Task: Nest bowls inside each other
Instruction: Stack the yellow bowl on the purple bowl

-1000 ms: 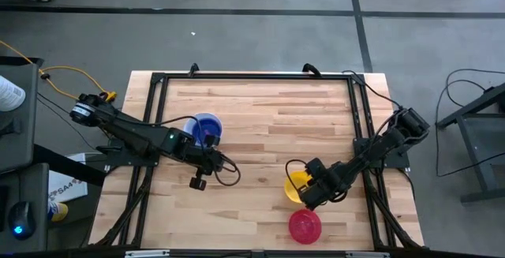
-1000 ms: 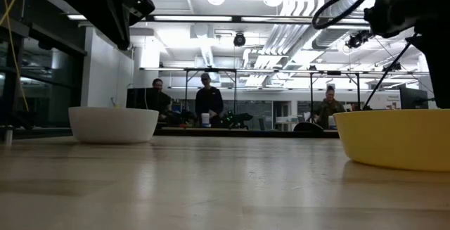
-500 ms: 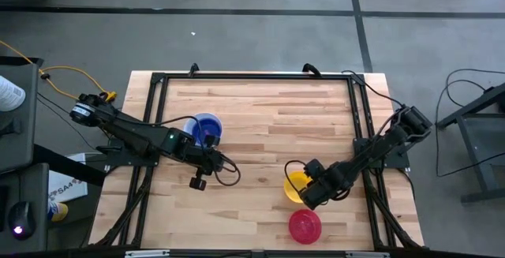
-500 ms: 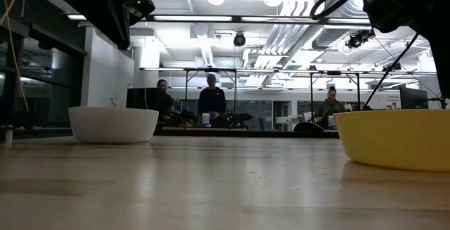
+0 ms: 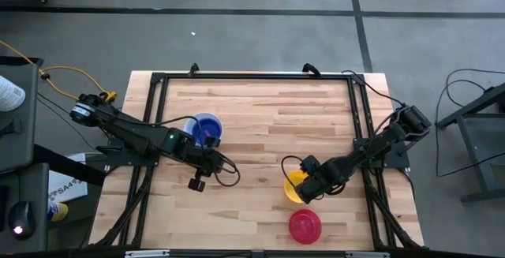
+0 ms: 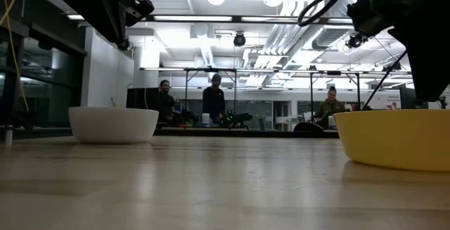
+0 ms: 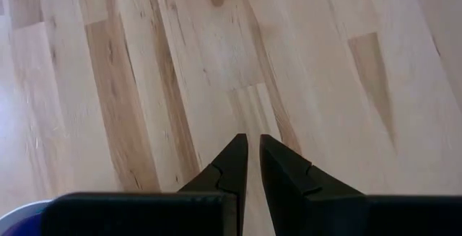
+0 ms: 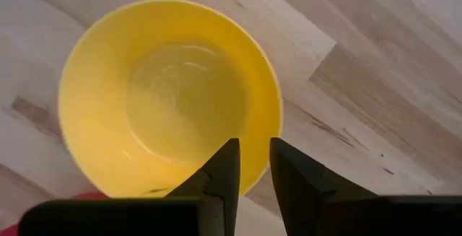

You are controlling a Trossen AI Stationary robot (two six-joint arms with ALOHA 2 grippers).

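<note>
A yellow bowl (image 5: 293, 185) (image 8: 170, 99) (image 6: 397, 138) stands upright on the table at the near right. My right gripper (image 5: 304, 188) (image 8: 250, 153) points down over its edge. One finger is over the inside, the other outside the rim (image 8: 261, 165), with a gap between them. I cannot tell whether they touch it. A red-pink bowl (image 5: 304, 226) sits nearer the front edge. A blue bowl (image 5: 207, 127) sits inside a white bowl (image 5: 189, 124) (image 6: 112, 124) at the left. My left gripper (image 5: 215, 162) (image 7: 253, 146) hangs above bare wood beside them, fingers almost together, holding nothing.
A black frame (image 5: 252, 76) runs around the wooden tabletop (image 5: 260, 124). Bare wood lies between the two groups of bowls and across the far half. People stand far behind the table in the low view (image 6: 214, 103).
My right gripper has shifted a little toward the table's left edge over the yellow bowl. The bowl has stayed where it was on the table.
</note>
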